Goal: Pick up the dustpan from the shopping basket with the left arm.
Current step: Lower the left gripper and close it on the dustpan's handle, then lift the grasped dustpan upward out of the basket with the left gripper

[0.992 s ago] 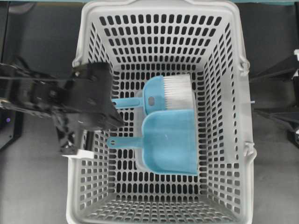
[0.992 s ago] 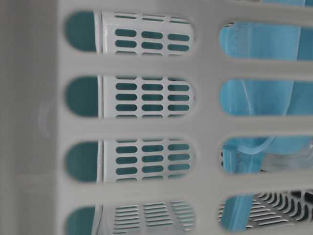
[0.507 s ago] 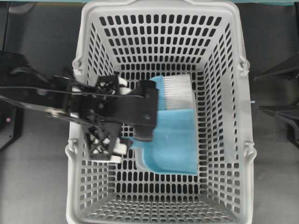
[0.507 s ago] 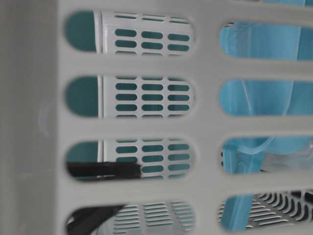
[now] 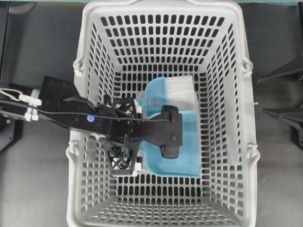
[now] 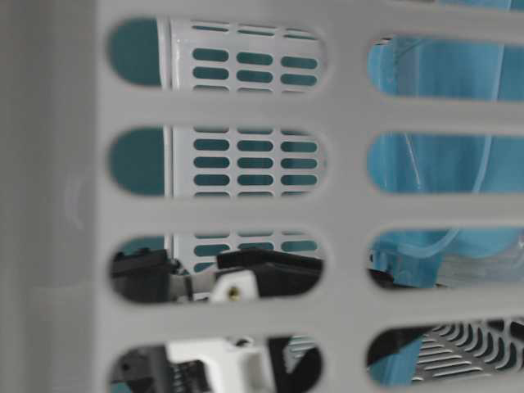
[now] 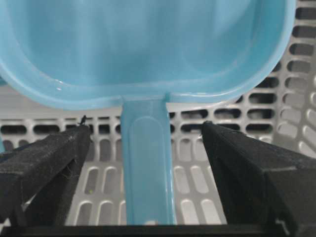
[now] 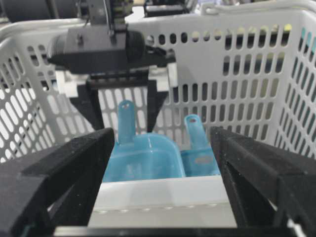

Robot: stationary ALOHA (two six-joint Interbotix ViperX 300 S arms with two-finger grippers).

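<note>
The light blue dustpan (image 5: 187, 144) lies flat on the floor of the grey shopping basket (image 5: 94, 52), its handle pointing to the view's left under my left arm. My left gripper (image 5: 127, 139) is down inside the basket and open. In the left wrist view the handle (image 7: 145, 163) runs between the two black pads (image 7: 44, 168) with a gap on each side, and the pan (image 7: 143, 44) lies just ahead. The right wrist view shows the left gripper (image 8: 125, 126) straddling the handle. My right gripper (image 8: 160, 138) is open and empty outside the basket's rim (image 8: 163, 197).
A blue hand brush with white bristles (image 5: 175, 92) lies against the dustpan's far side; its handle (image 8: 195, 133) lies beside the dustpan's. The basket walls rise close around the left gripper. The table-level view looks through the slotted wall (image 6: 344, 106).
My left arm has come over the basket's left wall and dropped inside, so the open gripper now straddles the dustpan's handle. The dustpan and brush have not moved.
</note>
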